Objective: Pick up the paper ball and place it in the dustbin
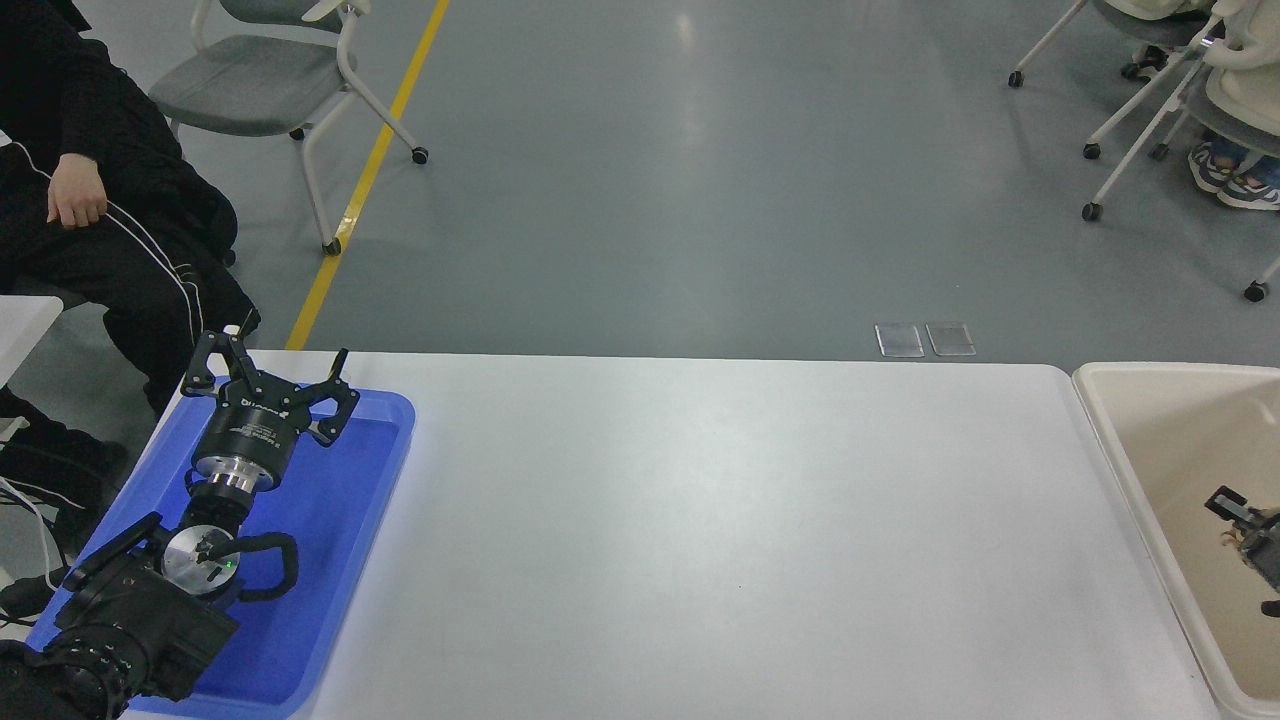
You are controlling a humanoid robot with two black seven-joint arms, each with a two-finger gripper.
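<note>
The cream-white dustbin [1120,440] stands at the table's right end; paper ball [1236,537] barely visible inside.

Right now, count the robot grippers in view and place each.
2. The left gripper sits open over the blue tray; the right gripper is inside the dustbin, mostly cut off at the edge.

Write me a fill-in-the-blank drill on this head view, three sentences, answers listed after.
1. The left gripper hangs parked over the shallow ____ tray at the table's left end.
2. The right gripper shows only at the picture's right edge, inside the cream-white ____.
3. The bit of tan paper ball in view sits right at the ____ gripper, within the dustbin.

Missing words: blue; dustbin; right
</note>
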